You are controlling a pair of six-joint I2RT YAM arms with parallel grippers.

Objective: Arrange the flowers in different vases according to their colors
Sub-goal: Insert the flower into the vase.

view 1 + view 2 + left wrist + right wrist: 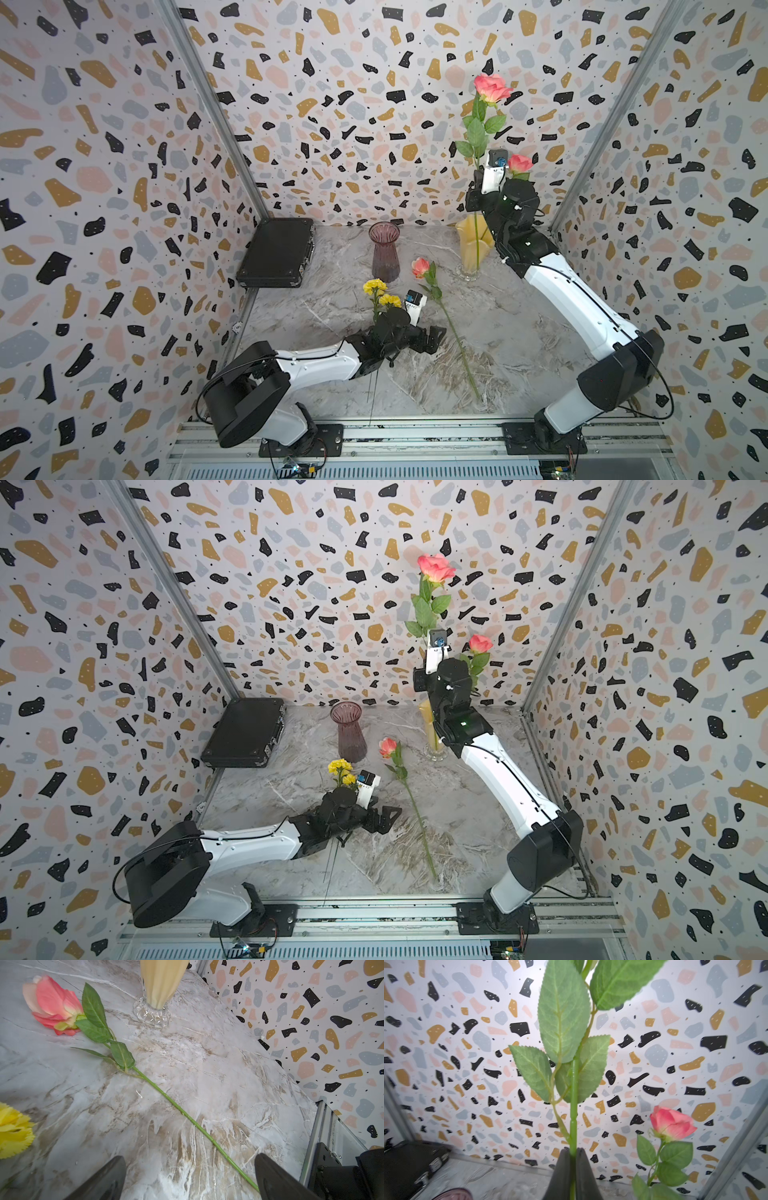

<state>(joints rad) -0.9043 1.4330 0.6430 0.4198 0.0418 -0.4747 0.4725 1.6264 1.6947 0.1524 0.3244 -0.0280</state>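
The yellow vase (468,245) stands upright at the back of the desk (519,332), on the robot's right side; a green stem hangs down in front of it. That stem belongs to the tall rose (492,88), which is held upright in the air with its pink bloom high above. The right gripper (573,1153) is closed tight on this stem, above the rim and just under the leaves. A second rose (519,163) shows just beside that arm, lower than the tall one; the arm hides its stem, so it is not clear if it sits in the yellow vase.

The purple vase (384,251) stands upright near the back too, between the black case (276,253) and the yellow vase, apart from both. A third rose (420,267) lies flat on the desk; its bloom is between the two vases, a bit nearer the front, and its long stem points to the front edge. The two yellow flowers (375,286) are just in front of the purple vase, and the left arm covers most of their thin stems.

The left gripper (190,1158) is open and low over the desk, with its fingers wide apart and bare desk between them. In the left wrist view the third rose's stem runs close by one finger; it is not clear if they touch.
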